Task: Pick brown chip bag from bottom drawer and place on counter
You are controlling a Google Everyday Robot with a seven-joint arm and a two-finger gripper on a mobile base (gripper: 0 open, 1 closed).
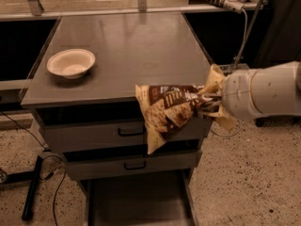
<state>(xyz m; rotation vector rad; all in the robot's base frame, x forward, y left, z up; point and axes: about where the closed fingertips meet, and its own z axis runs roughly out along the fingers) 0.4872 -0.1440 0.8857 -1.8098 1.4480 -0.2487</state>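
- Currently the pincer (210,103) clamps the brown chip bag (167,111) by one end, at the worktop (141,41) front edge.
- The bag hangs above the open bottom drawer (136,204).

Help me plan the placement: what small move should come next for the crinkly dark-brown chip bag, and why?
Probably raise the crinkly dark-brown chip bag slightly and carry it inward over the flat grey counter: the gripper, off the counter's front right corner, holds it hanging below the counter's edge.
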